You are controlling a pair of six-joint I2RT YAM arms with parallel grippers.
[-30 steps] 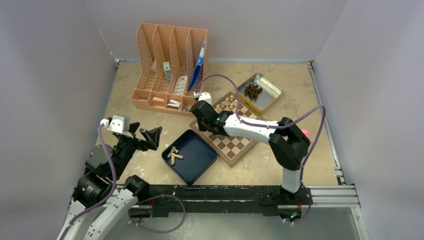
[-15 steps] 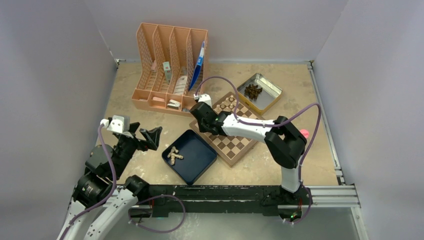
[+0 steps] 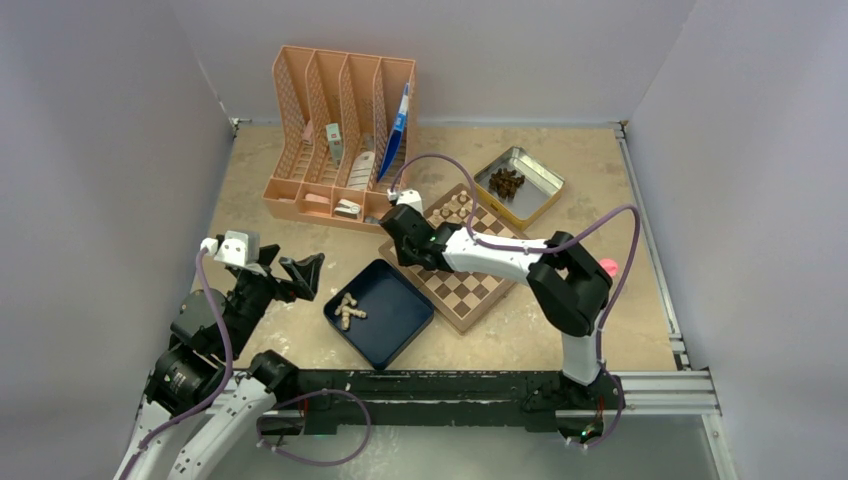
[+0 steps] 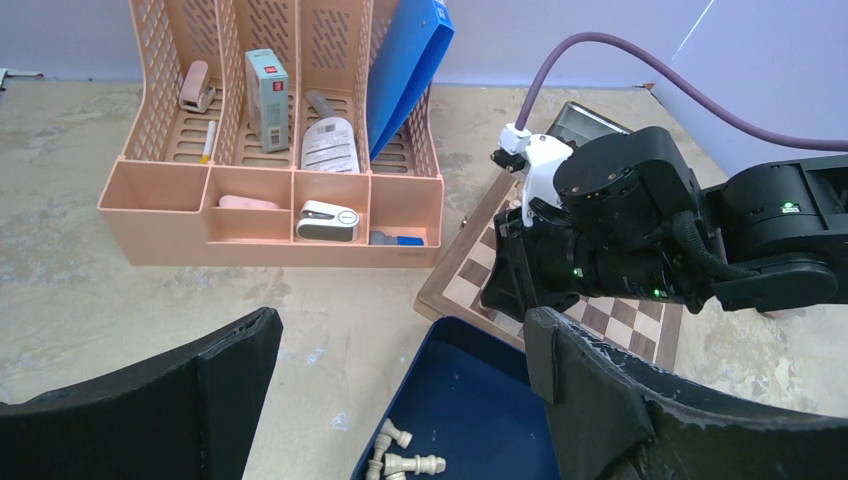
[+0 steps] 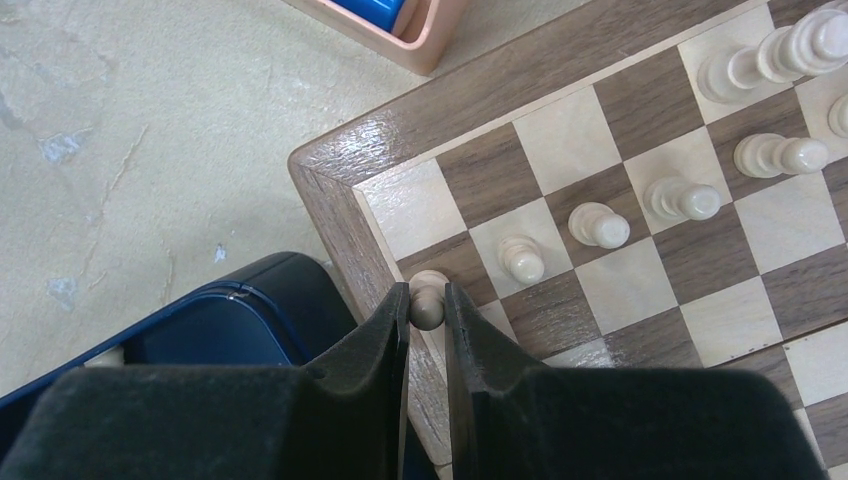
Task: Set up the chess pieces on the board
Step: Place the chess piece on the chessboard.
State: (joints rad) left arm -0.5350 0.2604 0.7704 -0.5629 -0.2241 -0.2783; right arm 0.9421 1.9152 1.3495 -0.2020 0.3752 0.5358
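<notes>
Your right claw (image 3: 402, 238) reaches out over the left corner of the board (image 3: 470, 290) in the overhead view, its jaws hidden under the wrist, while your left claw (image 3: 296, 272) hangs well apart from it above bare table, fingers spread wide. You have a cluster of pale chess pieces (image 3: 455, 207) standing at the board's far corner, and a few more (image 3: 347, 311) lying in the dark blue tray (image 3: 398, 318) that touches the board's near-left edge. Beyond the board sits a metal tin (image 3: 540, 195) with dark pieces (image 3: 505, 182) heaped inside, and an orange organiser (image 3: 340, 130) stands at the back left. From your left wrist, the left claw (image 4: 400, 335) shows both black fingers (image 4: 230, 375) far apart with nothing between them; past them you see the tray (image 4: 480, 390) with three or so pieces (image 4: 400, 462) on their sides, the organiser (image 4: 270, 200) holding a blue folder (image 4: 405, 70), and the right arm's black wrist low over the board (image 4: 640, 320). From your right wrist, the right claw (image 5: 428, 322) is pinched on the head of one pale pawn (image 5: 428, 296) over a dark square in the board's (image 5: 560, 130) outermost column, right beside the rim. At least four more pawns (image 5: 522, 258) stand upright in a diagonal run away from it, with taller pieces (image 5: 770, 60) near the upper right, and the tray's rim (image 5: 230, 305) lies just beside the board's corner
</notes>
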